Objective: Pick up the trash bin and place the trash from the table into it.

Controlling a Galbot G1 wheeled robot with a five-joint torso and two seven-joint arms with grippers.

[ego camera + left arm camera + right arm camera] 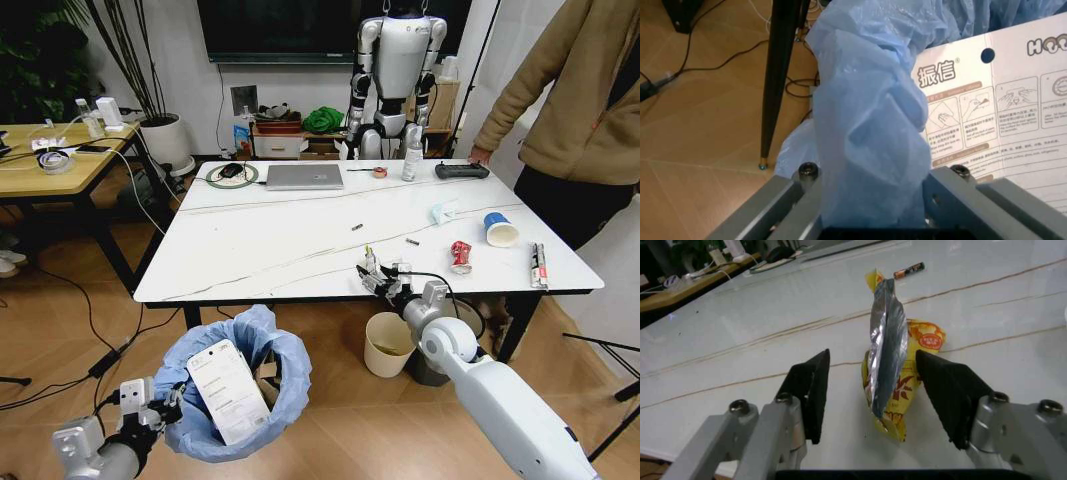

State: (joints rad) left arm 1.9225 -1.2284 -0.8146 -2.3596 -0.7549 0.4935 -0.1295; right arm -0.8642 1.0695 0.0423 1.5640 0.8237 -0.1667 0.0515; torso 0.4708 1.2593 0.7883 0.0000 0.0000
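1. Low at the left, the trash bin [235, 385] is being held off the edge of the table [280, 250], below its near rim, by the left gripper [168, 408].
2. Its blue bag [870, 135] is being pinched between the left gripper's fingers [959, 187]; in the left wrist view a thick fold of plastic is seen pressed between the two grey jaws.
3. A flat white packet [228, 390] with printed instructions is being carried inside the bin, standing tilted against the bag; a brown cardboard piece [266, 378] is showing just beside it.
4. Toward the middle, a grey laptop [304, 176] is lying at the far side of the table, with small dark bits scattered mid-table.
5. At the near edge, the right gripper [377, 275] is being held low over the tabletop, its fingers [810, 390] spread wide.
6. A yellowish wrapper [892, 365] is lying between those fingers, one silver-lined flap standing upright; neither finger is touching it.
7. Farther right, a crushed red can [460, 256] is lying near the table's front edge.
8. Beyond it, a blue-and-white paper cup [500, 229] is lying on its side, with a crumpled pale paper [443, 212] just behind.
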